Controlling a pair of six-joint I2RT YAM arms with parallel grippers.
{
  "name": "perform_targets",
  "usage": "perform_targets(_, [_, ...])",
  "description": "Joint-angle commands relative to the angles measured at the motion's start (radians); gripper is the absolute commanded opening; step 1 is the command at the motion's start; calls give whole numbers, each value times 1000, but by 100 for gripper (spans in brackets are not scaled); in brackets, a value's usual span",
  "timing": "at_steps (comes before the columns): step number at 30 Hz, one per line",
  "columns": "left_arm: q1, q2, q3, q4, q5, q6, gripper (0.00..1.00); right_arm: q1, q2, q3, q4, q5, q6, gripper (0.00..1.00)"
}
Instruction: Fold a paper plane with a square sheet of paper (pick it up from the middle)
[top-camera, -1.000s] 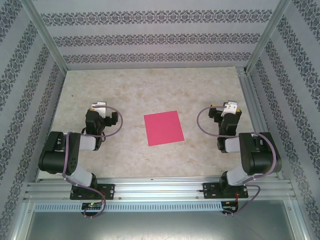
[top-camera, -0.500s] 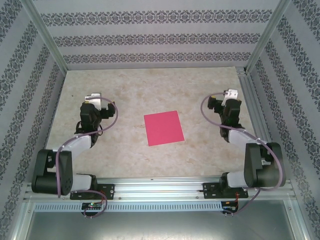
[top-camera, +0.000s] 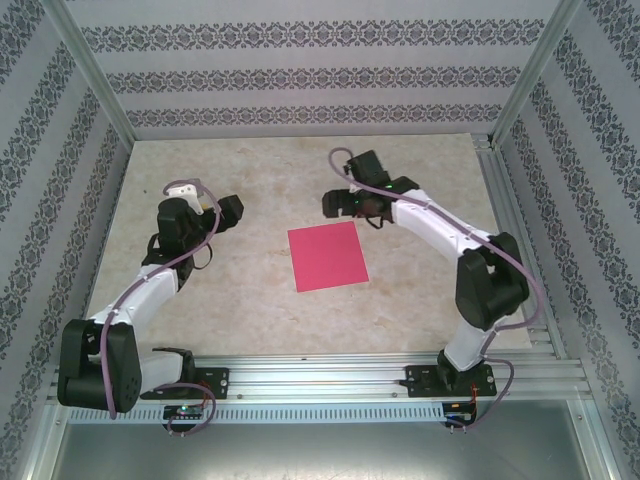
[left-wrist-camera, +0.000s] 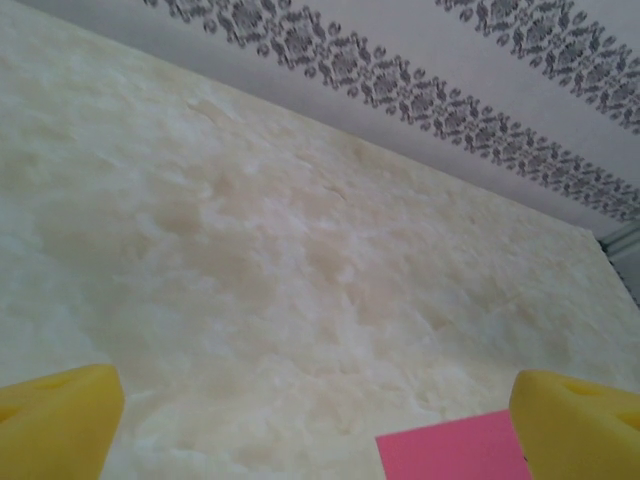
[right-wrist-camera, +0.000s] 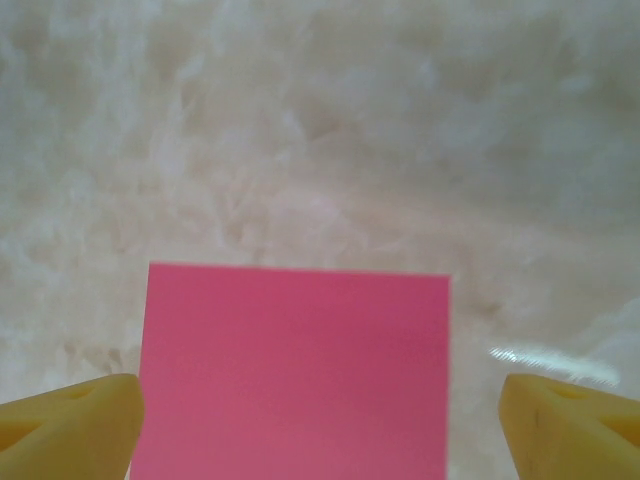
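Here the sheet of paper (top-camera: 327, 256) lies flat; the left gripper (left-wrist-camera: 318, 425) and right gripper (right-wrist-camera: 320, 420) stand wide open, holding nothing.

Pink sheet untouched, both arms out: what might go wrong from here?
The sheet of paper lies flat on the table, with no raised edge; open jaws coming down may just slide or crumple it. The right arm's jaws stand near the sheet's far edge, not its middle, so a pinch there could drag it. The left arm's jaws are off to the side, so nothing pins the sheet.
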Motion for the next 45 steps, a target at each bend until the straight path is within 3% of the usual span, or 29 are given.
perform_targets(1, [-26,-10,-25,-19,43,-59,100,64,82,106,-199,97,77,90])
perform_targets(9, [-25,-34,-43,-25,4,-21,100,141,228,213,-302,134,110,89])
perform_targets(24, [-80,154,-18,11,218,3,100,160,375,285,-336,46,122,82])
perform_targets(45, [-128,234,20,-28,173,14,100,182,489,320,-384,65,119,82])
